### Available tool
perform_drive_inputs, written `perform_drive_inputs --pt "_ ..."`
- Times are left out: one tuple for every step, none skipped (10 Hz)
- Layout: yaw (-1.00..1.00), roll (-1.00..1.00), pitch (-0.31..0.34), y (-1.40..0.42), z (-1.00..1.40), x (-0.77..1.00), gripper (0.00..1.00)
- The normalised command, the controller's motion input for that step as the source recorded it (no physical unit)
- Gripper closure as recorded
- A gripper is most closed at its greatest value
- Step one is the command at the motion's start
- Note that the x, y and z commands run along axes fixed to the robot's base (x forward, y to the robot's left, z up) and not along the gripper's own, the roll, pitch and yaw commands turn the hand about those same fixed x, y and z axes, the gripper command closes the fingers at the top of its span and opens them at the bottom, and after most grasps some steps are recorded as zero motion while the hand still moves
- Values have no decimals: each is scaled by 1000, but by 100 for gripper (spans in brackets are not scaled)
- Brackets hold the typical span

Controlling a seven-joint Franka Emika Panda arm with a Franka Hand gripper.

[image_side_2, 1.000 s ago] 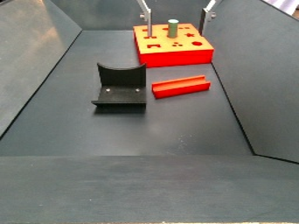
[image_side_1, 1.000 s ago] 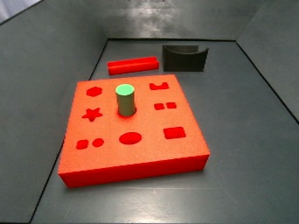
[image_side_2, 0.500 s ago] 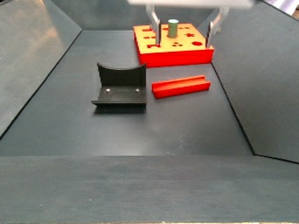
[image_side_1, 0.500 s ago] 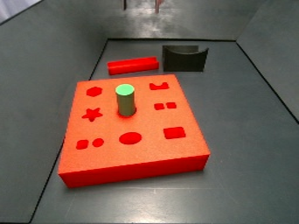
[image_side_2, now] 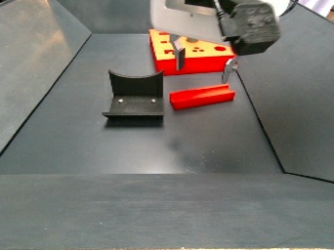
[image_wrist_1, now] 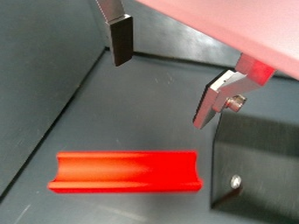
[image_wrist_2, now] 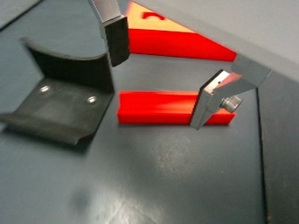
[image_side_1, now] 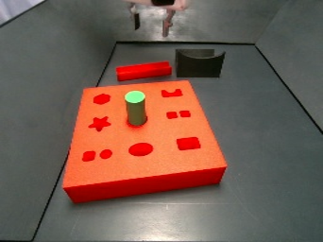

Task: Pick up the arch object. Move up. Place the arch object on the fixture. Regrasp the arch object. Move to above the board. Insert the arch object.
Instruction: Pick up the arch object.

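The arch object (image_side_1: 143,70), a slim red bar, lies flat on the dark floor next to the board (image_side_1: 158,156) and the fixture (image_side_1: 199,62). My gripper (image_side_2: 204,69) hangs open above it, not touching, with nothing between the fingers. In both wrist views the arch object (image_wrist_1: 128,171) (image_wrist_2: 162,107) shows below the spread fingers (image_wrist_1: 121,42) (image_wrist_2: 212,103). The fixture (image_side_2: 133,98) (image_wrist_2: 56,96) stands beside the bar with its curved notch empty. The red board (image_side_2: 196,62) (image_wrist_2: 176,39) lies behind the gripper.
A green cylinder peg (image_side_1: 134,107) stands upright in the board. Grey sloping walls (image_side_1: 284,85) close in the floor on both sides. The board's other cutouts hold nothing.
My gripper has come down from the top of both side views and now hangs low over the arch object. The bar, fixture and board have not moved.
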Motion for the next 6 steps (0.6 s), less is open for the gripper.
perform_drive_inputs --pt "-823 -133 -313 -209 -397 -114 0" --pt "-857 -133 -299 -166 -397 -106 0" --pt "-866 -136 -289 -157 -380 -97 0" --pt "-900 -113 -236 -117 -431 -77 0" --pt "-894 -64 -173 -151 -509 -54 0" --pt "-886 -60 -166 -160 -523 -54 0"
